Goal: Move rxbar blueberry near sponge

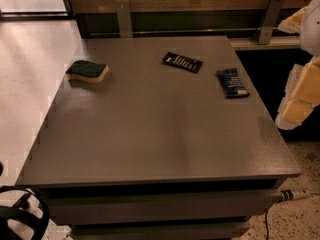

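The rxbar blueberry (232, 82) lies left of the gripper (301, 96), long axis near-to-far, with the sponge (88, 71) well apart leftward. The gripper is fully open.

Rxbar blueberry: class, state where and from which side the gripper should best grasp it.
Probably across its narrow width at mid-length, from straight above: the rxbar blueberry lies flat on the table, long axis running roughly front to back. The gripper hangs beyond the table's right edge.
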Robot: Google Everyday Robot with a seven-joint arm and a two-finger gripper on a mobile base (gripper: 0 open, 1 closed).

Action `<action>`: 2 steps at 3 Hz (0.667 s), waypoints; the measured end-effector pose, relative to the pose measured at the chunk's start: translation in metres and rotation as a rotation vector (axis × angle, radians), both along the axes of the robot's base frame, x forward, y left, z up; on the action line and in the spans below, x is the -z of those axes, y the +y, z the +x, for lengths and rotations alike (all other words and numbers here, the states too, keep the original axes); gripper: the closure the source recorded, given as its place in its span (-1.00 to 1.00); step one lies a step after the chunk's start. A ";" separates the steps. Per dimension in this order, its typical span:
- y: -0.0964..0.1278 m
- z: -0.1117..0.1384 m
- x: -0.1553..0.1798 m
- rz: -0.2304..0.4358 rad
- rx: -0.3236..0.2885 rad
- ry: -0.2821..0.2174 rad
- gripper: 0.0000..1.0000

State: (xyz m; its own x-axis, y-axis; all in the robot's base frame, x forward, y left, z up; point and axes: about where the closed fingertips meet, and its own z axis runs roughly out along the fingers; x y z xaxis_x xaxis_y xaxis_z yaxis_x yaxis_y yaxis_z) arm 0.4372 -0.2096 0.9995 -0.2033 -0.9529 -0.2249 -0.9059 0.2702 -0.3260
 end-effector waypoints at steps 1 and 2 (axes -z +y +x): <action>0.000 0.000 0.000 0.000 0.000 0.000 -1.00; -0.005 0.003 0.000 0.033 0.021 -0.005 -1.00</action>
